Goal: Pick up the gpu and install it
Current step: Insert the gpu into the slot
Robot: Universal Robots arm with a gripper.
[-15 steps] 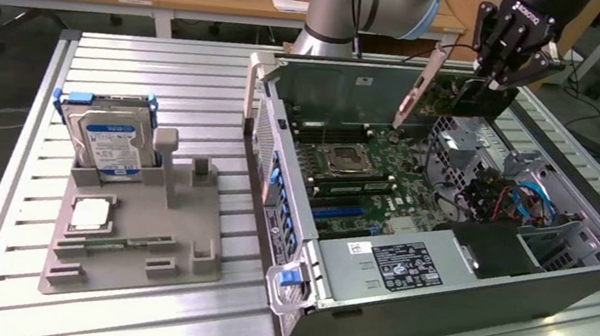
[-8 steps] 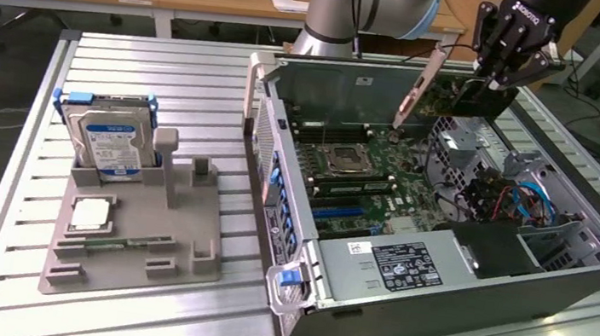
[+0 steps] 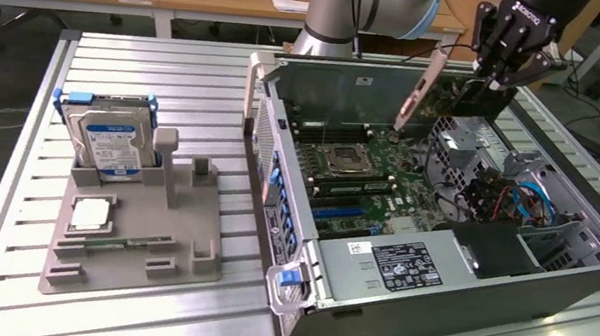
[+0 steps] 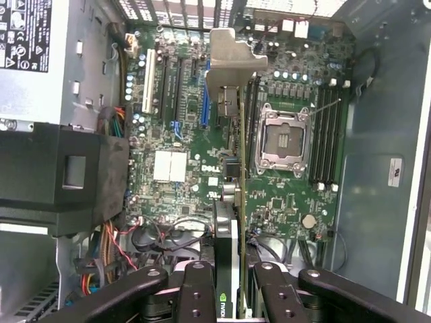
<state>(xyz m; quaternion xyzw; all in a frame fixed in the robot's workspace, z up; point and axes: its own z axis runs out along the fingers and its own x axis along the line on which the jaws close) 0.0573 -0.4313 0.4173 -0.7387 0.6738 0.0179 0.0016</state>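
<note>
Gpu gripped, hanging over the motherboard

The gripper (image 4: 232,299) is pinched narrow on the gpu (image 4: 227,225), which sits edge-on above the motherboard (image 4: 168,165). Farther out, its silver bracket (image 4: 232,64) hangs over the motherboard's slot end, just beside the blue slot (image 4: 204,94). Best handling, I reckon: card square, contact edge parallel to its slot, bracket unsnagged.

The hand (image 3: 502,79) holds the gpu (image 3: 463,100), apparently on edge, above the open computer case (image 3: 453,320).
</note>
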